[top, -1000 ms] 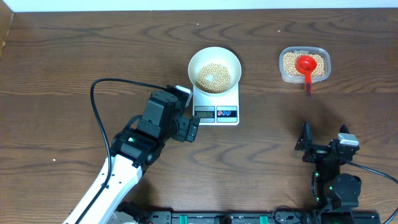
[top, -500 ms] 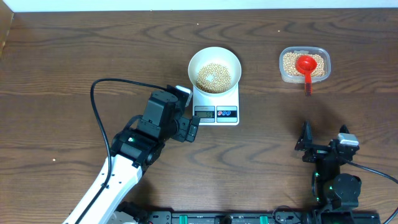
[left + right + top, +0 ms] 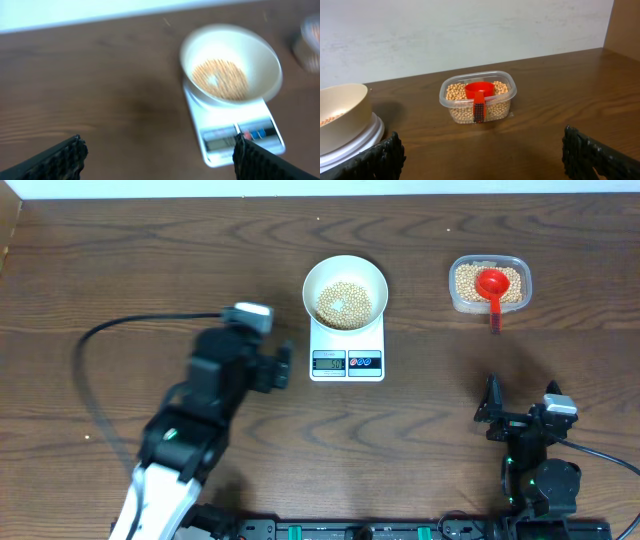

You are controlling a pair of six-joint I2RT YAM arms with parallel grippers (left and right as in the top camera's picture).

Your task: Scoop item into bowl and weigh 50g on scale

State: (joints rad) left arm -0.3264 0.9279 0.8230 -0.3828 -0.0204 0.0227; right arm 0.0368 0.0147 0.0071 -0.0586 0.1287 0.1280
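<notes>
The left pincer (image 3: pixel 283 367) is held wide open and empty, high over the tabletop (image 3: pixel 150 260), just beside the left edge of the scale (image 3: pixel 347 340) but apart from it. This arm is seen blurred in the overhead view. The right pincer (image 3: pixel 520 406) is also wide open and empty, and it is kept near the robot's side, well apart from everything.

The bowl (image 3: pixel 311 280) stands on the scale, and the beans (image 3: pixel 345 303) cover its bottom. More beans are in the tub (image 3: pixel 455 292) to the right, with the red scoop (image 3: pixel 492 283) laid in it, its handle over the near rim.

The step in hand is judged to be the checking of the weight. The display (image 3: pixel 328 361) seems to show about 50. Both pincers should be kept off the scale and the bowl, so that the reading is not disturbed. If the weight is short, the scoop should be taken by its handle, and only few beans should be added at one time.
</notes>
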